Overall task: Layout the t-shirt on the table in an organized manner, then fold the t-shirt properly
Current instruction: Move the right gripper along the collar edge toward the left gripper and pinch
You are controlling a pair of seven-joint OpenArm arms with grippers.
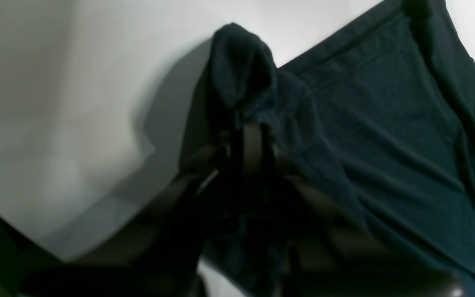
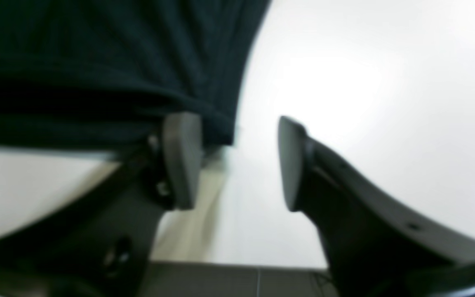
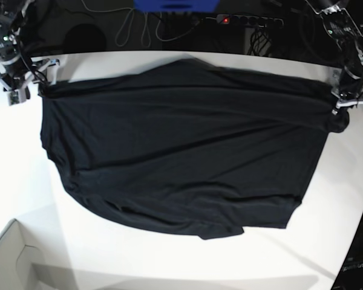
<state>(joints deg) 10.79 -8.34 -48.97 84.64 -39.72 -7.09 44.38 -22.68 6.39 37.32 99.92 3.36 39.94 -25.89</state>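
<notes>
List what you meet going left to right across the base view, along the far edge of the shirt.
Right claw, open beside the cloth → t-shirt spread on the table → left claw, shut on the t-shirt.

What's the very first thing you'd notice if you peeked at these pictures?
A big black t-shirt spread across the middle of the white table. At its corners sit two robot arms: the left end effector pinches a bunch of the cloth, while the right end effector stands open beside the shirt's edge.
</notes>
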